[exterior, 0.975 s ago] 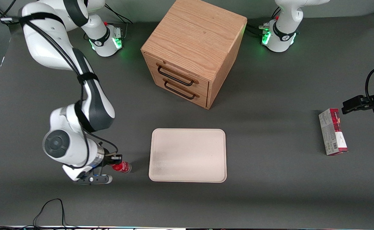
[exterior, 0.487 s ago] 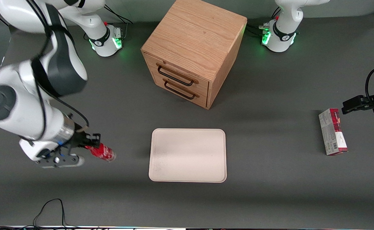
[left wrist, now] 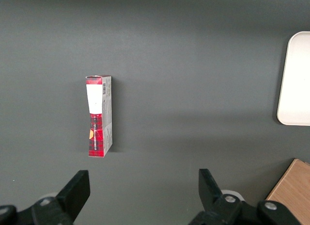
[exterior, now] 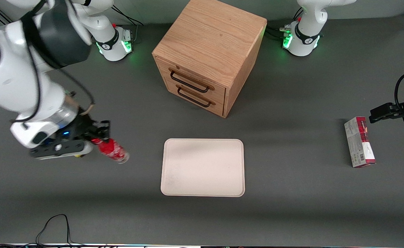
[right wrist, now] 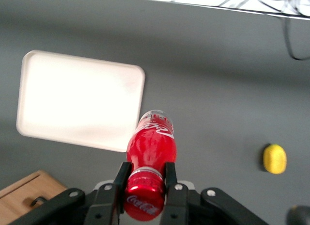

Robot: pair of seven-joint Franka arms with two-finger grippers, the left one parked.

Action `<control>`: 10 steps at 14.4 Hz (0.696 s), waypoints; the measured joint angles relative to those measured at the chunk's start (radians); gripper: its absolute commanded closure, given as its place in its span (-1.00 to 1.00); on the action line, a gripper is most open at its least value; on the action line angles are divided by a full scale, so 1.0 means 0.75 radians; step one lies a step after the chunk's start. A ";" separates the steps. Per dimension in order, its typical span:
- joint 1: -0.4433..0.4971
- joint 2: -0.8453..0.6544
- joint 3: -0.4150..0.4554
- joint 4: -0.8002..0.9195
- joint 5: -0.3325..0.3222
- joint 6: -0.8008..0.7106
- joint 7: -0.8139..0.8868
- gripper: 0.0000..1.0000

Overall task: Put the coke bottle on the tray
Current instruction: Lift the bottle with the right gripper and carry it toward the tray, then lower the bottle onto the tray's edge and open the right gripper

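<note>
My right gripper (exterior: 97, 136) is shut on the neck of the coke bottle (exterior: 113, 151), just below its red cap, and holds it lifted above the table, tilted with its clear base pointing toward the tray (exterior: 202, 167). The bottle hangs beside the tray, toward the working arm's end of the table, and is not over it. In the right wrist view the two fingers (right wrist: 170, 174) clamp the bottle (right wrist: 151, 146) under the cap, my gripper (right wrist: 145, 175) is around it, and the cream-white tray (right wrist: 80, 101) lies flat with nothing on it.
A wooden two-drawer cabinet (exterior: 207, 55) stands farther from the front camera than the tray. A red-and-grey carton (exterior: 359, 142) lies toward the parked arm's end of the table and shows in the left wrist view (left wrist: 99, 116). A yellow rounded lump (right wrist: 274, 158) lies on the table.
My right gripper has lifted the coke bottle off the table and carried it up and away from the front camera. The bottle stays clamped. The tray has not moved.
</note>
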State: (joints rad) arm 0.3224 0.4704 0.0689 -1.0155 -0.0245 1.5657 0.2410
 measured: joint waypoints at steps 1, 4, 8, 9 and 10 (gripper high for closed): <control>0.049 0.008 0.002 0.004 -0.005 0.001 0.000 1.00; 0.165 0.038 0.003 0.021 -0.024 0.004 0.005 1.00; 0.181 0.099 0.002 0.032 -0.026 0.060 0.007 1.00; 0.176 0.134 0.000 0.032 -0.026 0.090 0.007 1.00; 0.172 0.177 -0.002 0.031 -0.027 0.129 0.007 1.00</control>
State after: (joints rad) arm 0.4518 0.6035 0.0675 -0.9924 -0.0444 1.6628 0.2466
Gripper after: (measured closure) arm 0.670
